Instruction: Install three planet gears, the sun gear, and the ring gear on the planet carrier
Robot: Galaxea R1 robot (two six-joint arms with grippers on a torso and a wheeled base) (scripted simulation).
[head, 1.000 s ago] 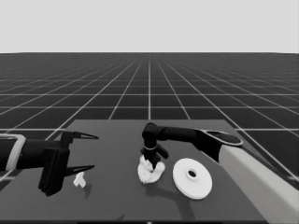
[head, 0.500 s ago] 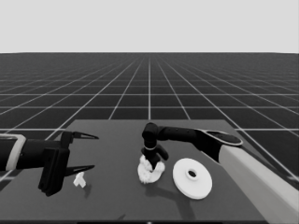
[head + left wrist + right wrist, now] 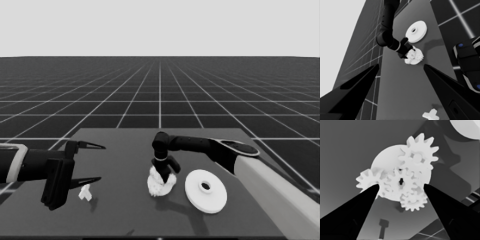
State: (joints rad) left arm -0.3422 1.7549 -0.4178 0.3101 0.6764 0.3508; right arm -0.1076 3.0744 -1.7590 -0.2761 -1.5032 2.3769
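The smaller round part lies mid-table with several small gears on it. In the right wrist view three gears sit around its rim and a fourth gear sits at the centre of the smaller round part. My right gripper hangs directly over this stack, open, one fingertip on each side of the centre gear. The larger round part lies flat just right of the stack, apart from it. My left gripper waits open over the table's left end.
A thin white piece lies on the table below the left gripper's fingers, not held. The right arm's pale forearm crosses the lower right corner. The left wrist view shows dark machinery with blue lights past the table's edge.
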